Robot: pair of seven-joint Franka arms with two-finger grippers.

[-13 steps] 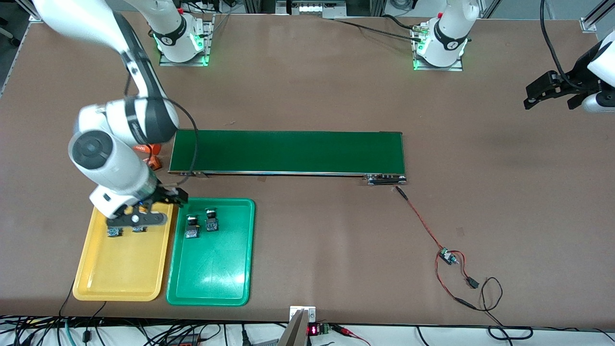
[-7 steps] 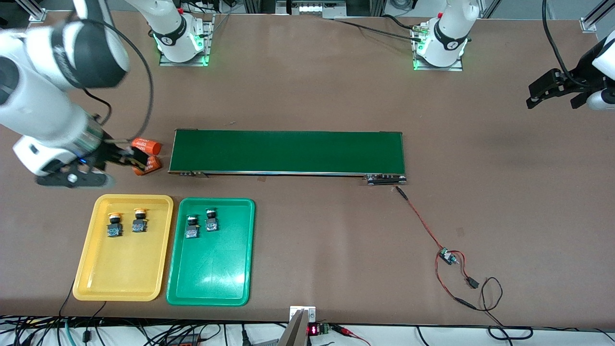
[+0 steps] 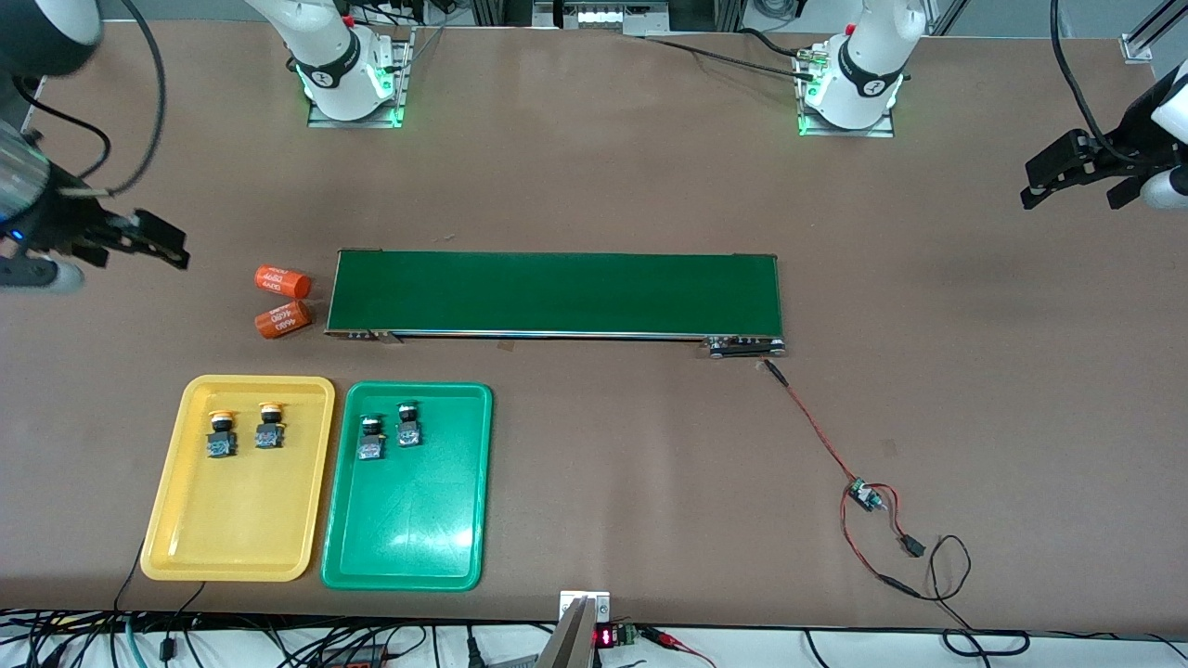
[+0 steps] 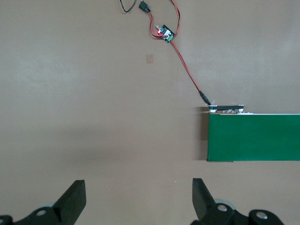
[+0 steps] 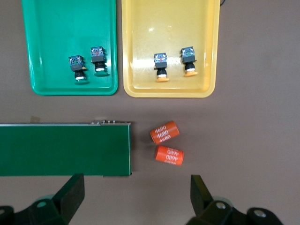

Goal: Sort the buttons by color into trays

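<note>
Both yellow buttons (image 3: 244,431) sit in the yellow tray (image 3: 232,543) and both green buttons (image 3: 390,433) in the green tray (image 3: 408,557), at the edge nearest the conveyor belt (image 3: 557,292); they look light and rigid, best pinched by the boxy black body, while the left gripper (image 3: 1077,172) and right gripper (image 3: 139,241) hang spread, empty, over the table ends.

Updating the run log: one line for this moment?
yellow buttons: yellow tray | green buttons: green tray | left gripper: open | right gripper: open
</note>
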